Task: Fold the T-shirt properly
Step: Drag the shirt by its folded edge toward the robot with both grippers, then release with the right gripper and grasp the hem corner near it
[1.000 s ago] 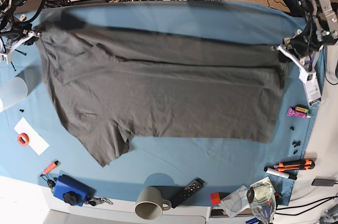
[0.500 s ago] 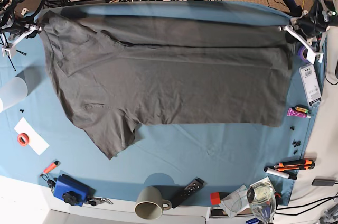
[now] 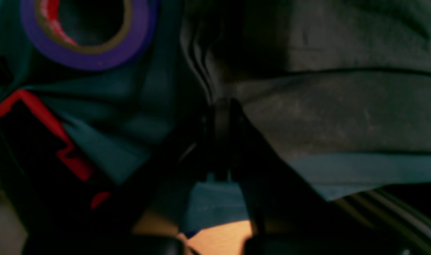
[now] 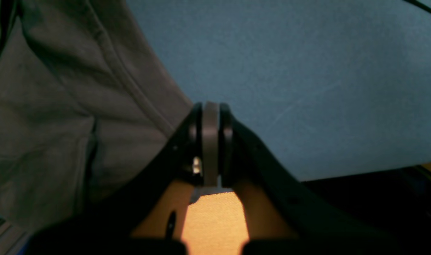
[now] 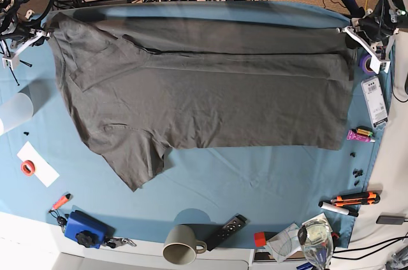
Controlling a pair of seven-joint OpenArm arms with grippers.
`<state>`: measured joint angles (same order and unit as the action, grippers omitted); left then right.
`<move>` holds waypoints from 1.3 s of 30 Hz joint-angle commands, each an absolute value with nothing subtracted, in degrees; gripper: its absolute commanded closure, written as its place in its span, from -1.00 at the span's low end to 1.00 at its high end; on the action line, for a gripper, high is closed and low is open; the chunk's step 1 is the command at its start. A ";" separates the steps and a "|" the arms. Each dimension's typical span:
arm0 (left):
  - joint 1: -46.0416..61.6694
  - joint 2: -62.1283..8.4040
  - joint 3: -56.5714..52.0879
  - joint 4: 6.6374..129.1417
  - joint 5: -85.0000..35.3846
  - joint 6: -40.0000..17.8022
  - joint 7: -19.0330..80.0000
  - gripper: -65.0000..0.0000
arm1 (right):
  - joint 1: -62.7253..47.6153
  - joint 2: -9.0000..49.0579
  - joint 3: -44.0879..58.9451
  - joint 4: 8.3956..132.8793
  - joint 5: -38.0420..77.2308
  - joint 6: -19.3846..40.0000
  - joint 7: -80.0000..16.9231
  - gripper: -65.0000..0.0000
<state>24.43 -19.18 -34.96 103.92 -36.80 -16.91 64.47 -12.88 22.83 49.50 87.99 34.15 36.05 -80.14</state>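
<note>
The dark charcoal-grey T-shirt (image 5: 204, 92) lies spread wide across the blue table cloth (image 5: 255, 187), one sleeve hanging toward the front left. My left gripper (image 5: 349, 30) is at the far right corner, shut on the T-shirt's edge; the left wrist view shows its jaws closed on bunched grey fabric (image 3: 307, 113). My right gripper (image 5: 43, 33) is at the far left corner, shut on the T-shirt's shoulder corner; the right wrist view shows a thin strip of fabric pinched between its jaws (image 4: 210, 134), with the shirt (image 4: 59, 124) trailing to the left.
A purple tape roll (image 5: 364, 62) and a white label (image 5: 376, 101) lie near my left gripper. A clear cup (image 5: 14, 111) and white paper (image 5: 37, 163) lie at the left. A mug (image 5: 180, 244), a remote (image 5: 226, 230), a blue box (image 5: 83, 228) and markers (image 5: 349, 201) line the front edge.
My left gripper pulled the shirt's far edge toward the back of the table and outward. The shirt now lies flatter and wider. Little moved in the last half second.
</note>
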 commanded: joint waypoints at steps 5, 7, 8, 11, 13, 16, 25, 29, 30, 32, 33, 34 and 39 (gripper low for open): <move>24.93 -20.16 -35.55 104.49 -34.41 -16.58 65.58 0.39 | -12.67 24.62 50.09 88.77 36.67 36.05 -79.53 0.73; 24.91 -20.14 -35.55 104.75 -34.76 -16.58 65.56 0.27 | -12.67 24.67 50.09 88.79 36.67 36.05 -79.50 0.69; 24.91 -20.14 -35.55 105.14 -34.76 -16.58 65.54 0.27 | -12.67 24.77 50.09 88.79 36.71 36.05 -79.50 0.69; 24.93 -20.14 -35.55 107.42 -34.26 -16.60 64.93 0.27 | -12.51 25.34 50.11 88.95 38.30 36.12 -79.70 0.69; 24.93 -20.14 -35.55 109.84 -32.82 -16.58 64.93 0.27 | -12.51 26.35 50.11 89.06 40.29 36.10 -79.96 0.69; 24.93 -20.14 -35.55 114.15 -30.72 -16.58 64.31 0.27 | -12.51 28.58 50.11 89.32 44.16 35.48 -80.00 0.69; 24.88 -20.14 -35.55 122.93 -28.75 -16.58 55.59 0.27 | -9.61 34.20 50.11 89.30 52.69 36.25 -77.76 0.69; 24.91 -19.99 -35.55 123.52 -28.75 -16.58 55.68 0.27 | -3.79 34.13 49.93 89.25 52.10 37.04 -76.16 0.69; 24.91 -19.99 -35.55 123.52 -28.75 -16.58 55.72 0.27 | -2.20 34.11 49.91 89.23 51.55 37.65 -76.09 0.69; 24.91 -20.01 -35.55 123.52 -28.75 -16.58 56.14 0.27 | 0.71 34.13 49.56 89.14 51.35 38.72 -75.99 0.69; 24.91 -19.99 -35.55 123.52 -28.75 -16.58 56.14 0.27 | 1.76 34.13 49.10 89.14 51.03 39.33 -75.85 0.69; 24.91 -19.99 -35.53 123.52 -28.75 -16.58 56.14 0.27 | 2.74 34.13 48.27 89.14 50.17 39.48 -75.35 0.69; 24.93 -19.99 -35.55 123.52 -28.75 -16.58 56.18 0.27 | 5.43 34.11 39.90 88.44 41.25 39.18 -68.93 0.37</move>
<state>24.93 -19.20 -35.11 122.43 -28.53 -16.58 56.95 4.45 32.40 39.44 87.77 40.18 39.05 -70.11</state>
